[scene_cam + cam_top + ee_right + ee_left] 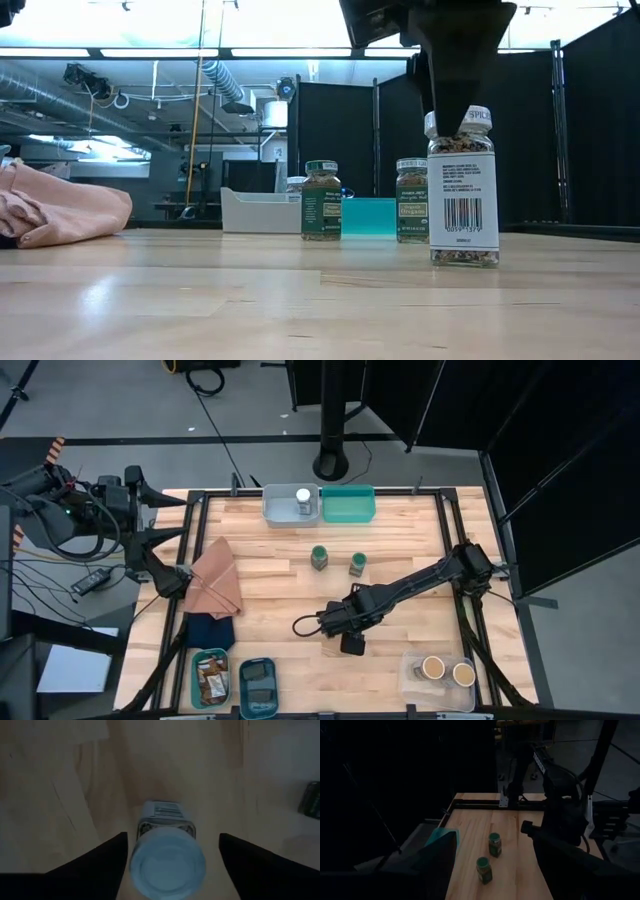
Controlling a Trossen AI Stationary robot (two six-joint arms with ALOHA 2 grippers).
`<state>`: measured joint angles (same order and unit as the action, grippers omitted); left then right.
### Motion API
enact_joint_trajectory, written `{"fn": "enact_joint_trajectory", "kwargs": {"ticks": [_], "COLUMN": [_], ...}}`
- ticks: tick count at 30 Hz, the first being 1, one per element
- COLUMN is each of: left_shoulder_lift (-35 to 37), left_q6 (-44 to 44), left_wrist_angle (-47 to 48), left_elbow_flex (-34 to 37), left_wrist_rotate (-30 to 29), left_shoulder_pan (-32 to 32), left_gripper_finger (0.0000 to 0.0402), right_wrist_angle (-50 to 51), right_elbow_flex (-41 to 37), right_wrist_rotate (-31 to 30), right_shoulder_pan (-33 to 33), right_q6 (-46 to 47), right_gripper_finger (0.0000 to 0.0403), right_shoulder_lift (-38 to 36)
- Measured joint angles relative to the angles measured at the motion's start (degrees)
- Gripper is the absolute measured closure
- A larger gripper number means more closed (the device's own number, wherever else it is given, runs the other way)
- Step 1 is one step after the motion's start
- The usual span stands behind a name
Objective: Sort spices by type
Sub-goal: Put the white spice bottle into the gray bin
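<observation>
A white-lidded spice jar (462,195) stands upright on its base in the near half of the table. My right gripper (172,842) hangs over it, pointing down and open, one finger on each side of the lid (167,865) with a gap on both sides. In the high view the gripper (352,643) hides the jar. Two green-lidded jars (319,557) (358,564) stand mid-table. Another white-lidded jar (302,498) stands in the grey bin (275,510). My left gripper (487,831) waits open at the table's left edge, beside the brown cloth (215,580).
A teal bin (348,512) sits beside the grey one at the far edge. A clear bin (410,672) at the near right holds two tan-topped jars (433,667). Near left, one tray (193,678) holds brown packets and another (243,690) holds black boxes. A dark blue cloth (210,630) lies there too.
</observation>
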<state>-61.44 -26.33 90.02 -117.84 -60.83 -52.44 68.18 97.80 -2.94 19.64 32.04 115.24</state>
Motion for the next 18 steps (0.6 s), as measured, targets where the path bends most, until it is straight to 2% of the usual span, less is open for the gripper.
{"fn": "enact_joint_trajectory", "kwargs": {"ticks": [9,18], "left_shoulder_lift": [0.01,0.01], "left_q6": [0.05,0.44], "left_wrist_angle": [0.0,0.0], "left_elbow_flex": [0.0,0.0], "left_wrist_rotate": [0.0,0.01], "left_shoulder_pan": [0.01,0.01], "left_gripper_finger": [0.0133,0.0133], "right_wrist_angle": [0.0,0.55], "right_elbow_flex": [0.02,0.09], "right_wrist_rotate": [1.07,0.46], "right_shoulder_pan": [-0.4,-1.85], "right_q6": [-2.35,-3.47], "right_gripper_finger": [0.0196,0.0197], "right_shoulder_lift": [-0.02,-0.02]}}
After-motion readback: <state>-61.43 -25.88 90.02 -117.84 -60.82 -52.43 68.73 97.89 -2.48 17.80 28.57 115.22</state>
